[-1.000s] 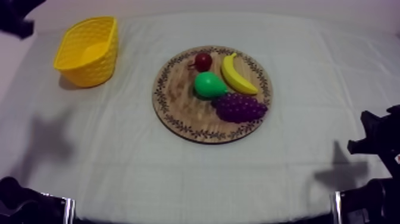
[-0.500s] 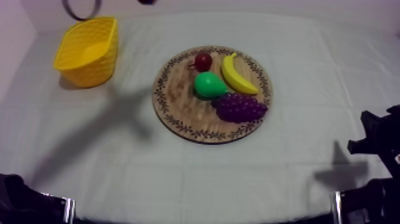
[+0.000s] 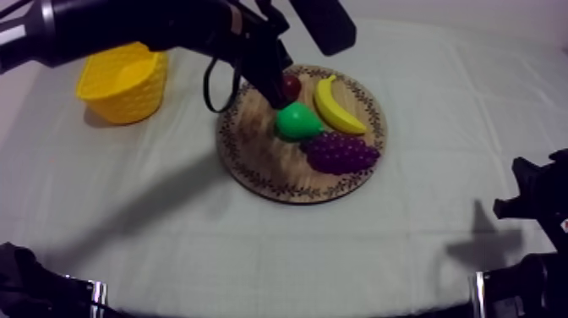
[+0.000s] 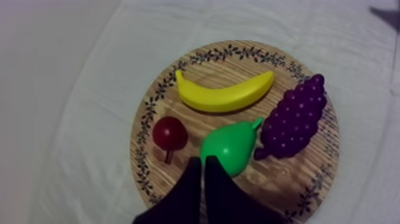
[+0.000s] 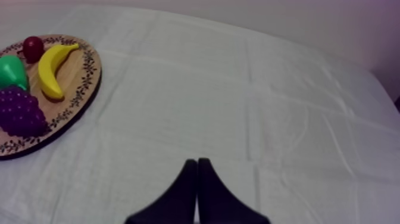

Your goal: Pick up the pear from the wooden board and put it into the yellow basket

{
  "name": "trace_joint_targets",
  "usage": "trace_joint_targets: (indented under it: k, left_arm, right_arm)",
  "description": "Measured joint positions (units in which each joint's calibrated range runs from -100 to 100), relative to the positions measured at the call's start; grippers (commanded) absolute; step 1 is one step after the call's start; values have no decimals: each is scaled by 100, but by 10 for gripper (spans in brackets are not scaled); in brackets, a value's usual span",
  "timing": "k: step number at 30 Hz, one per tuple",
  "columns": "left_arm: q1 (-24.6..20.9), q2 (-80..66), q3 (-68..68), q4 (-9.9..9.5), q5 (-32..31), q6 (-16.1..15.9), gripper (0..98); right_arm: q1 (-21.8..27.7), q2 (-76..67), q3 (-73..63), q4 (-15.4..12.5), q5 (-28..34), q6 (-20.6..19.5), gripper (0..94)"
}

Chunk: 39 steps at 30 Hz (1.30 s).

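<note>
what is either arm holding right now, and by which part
Nothing is held. Left gripper, jaws together, sits by the pear on the board; right gripper, jaws together, over bare cloth.

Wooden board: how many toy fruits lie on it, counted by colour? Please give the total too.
Yellow: 1, the banana
Green: 1, the pear
Purple: 1, the bunch of grapes
Red: 1, the small red fruit
Total: 4
</note>
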Motion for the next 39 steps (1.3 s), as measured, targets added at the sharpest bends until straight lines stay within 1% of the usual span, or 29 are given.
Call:
trace_joint_targets:
  k: [5,6,8,12,13,14,16,19,23,30,39]
  left_arm:
    - [20,133,124,-73,-37,118,32]
    - [19,149,122,-88,-19,158,84]
    - [5,199,116,-101,24,231,322]
    - [-17,246,85,-95,99,272,717]
    - [-20,259,85,-84,99,276,790]
    - [-25,269,85,-76,107,275,841]
    - [-38,275,68,-30,105,241,902]
    - [-47,291,41,38,95,174,941]
    - [-57,382,-24,49,121,153,950]
    - [-67,845,-298,-112,501,284,945]
    - [-106,1772,-1074,-101,1146,261,928]
  right_arm:
    - [0,0,0,0,0,0,3]
    - [0,0,0,0,0,0,3]
    - [0,0,0,0,0,0,3]
    - [0,0,0,0,0,0,3]
    - [0,0,0,0,0,0,3]
    - [0,0,0,0,0,0,3]
    - [0,0,0,0,-5,0,3]
    - [0,0,0,0,-5,0,3]
    - [0,0,0,0,-5,0,3]
    - [0,0,0,0,-5,0,3]
    - [0,0,0,0,-5,3,3]
